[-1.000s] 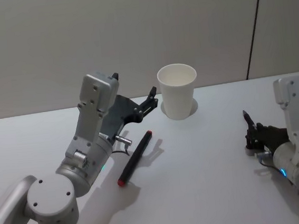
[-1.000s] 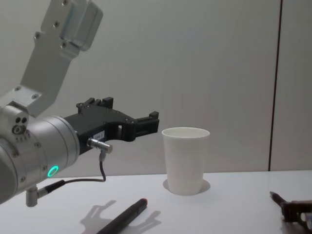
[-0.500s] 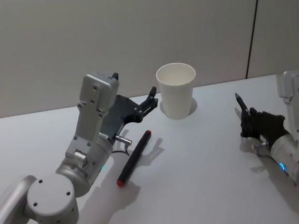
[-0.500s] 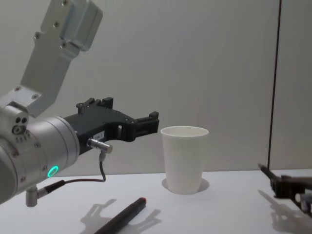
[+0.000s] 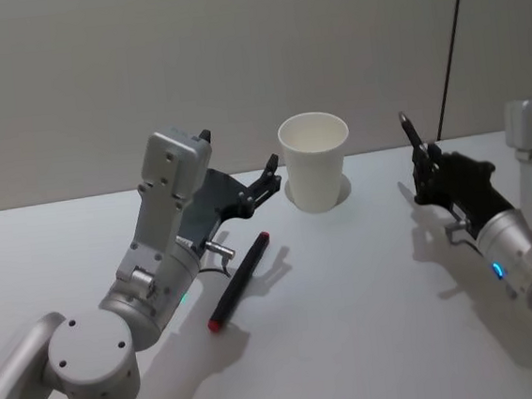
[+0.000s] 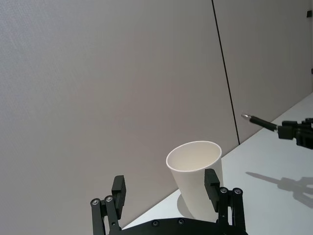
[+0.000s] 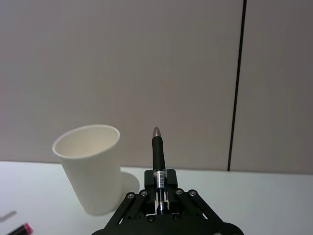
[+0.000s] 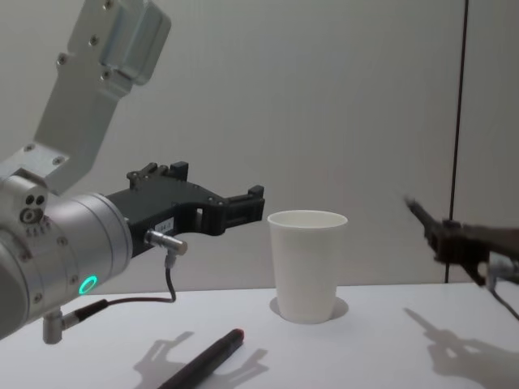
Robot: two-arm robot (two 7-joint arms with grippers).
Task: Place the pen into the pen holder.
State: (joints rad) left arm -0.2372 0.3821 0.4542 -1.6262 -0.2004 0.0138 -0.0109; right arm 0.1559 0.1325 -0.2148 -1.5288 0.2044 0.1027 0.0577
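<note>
The right claw (image 7: 159, 182) is clamped on the pen (image 7: 157, 149), gripping its lower barrel, and hangs above the desk (image 5: 372, 321) to the right of the pen holder (image 5: 314, 162), clearly apart from it. Bare desk lies between them. The pen's long axis runs straight out from the claw, tip slanting upward toward the back wall. The pen holder stands upright near the desk's rear edge. The left claw (image 5: 268, 176), fingers spread and empty, hovers just left of the pen holder. A red-ended pen (image 5: 241, 282) lies flat on the desk below it.

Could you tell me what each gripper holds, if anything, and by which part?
The right gripper clamps a black pen by its barrel, tip free; left gripper is open, empty.
</note>
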